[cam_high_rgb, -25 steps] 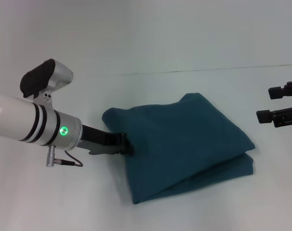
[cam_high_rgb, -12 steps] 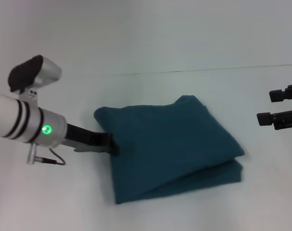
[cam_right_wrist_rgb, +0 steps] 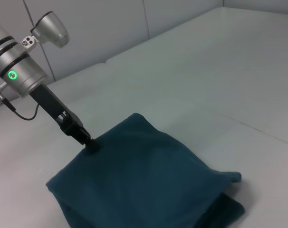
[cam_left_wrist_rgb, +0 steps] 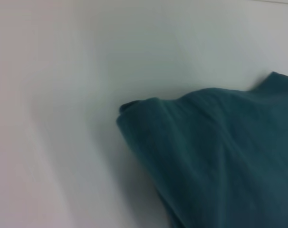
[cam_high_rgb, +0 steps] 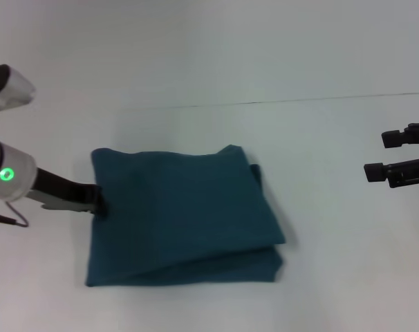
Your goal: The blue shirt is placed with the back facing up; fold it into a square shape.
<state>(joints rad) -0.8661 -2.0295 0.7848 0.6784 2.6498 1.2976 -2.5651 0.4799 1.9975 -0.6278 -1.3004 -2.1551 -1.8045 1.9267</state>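
Observation:
The blue shirt (cam_high_rgb: 182,214) lies folded into a rough, layered square on the white table, plain side up. It also fills the near side of the left wrist view as the blue shirt (cam_left_wrist_rgb: 220,156), and the right wrist view shows the blue shirt (cam_right_wrist_rgb: 144,185) as well. My left gripper (cam_high_rgb: 99,204) is shut on the shirt's left edge, low at the table; from the right wrist it appears as the left gripper (cam_right_wrist_rgb: 91,145), pinching that edge. At the far right my right gripper (cam_high_rgb: 381,155) hangs open and holds nothing, well away from the cloth.
A white table (cam_high_rgb: 320,290) surrounds the cloth on all sides. A thin seam (cam_high_rgb: 299,101) runs across the back of the surface. Nothing else lies in view.
My left gripper has pulled back to the left and dragged the folded shirt with it across the table. The right gripper has stayed where it was.

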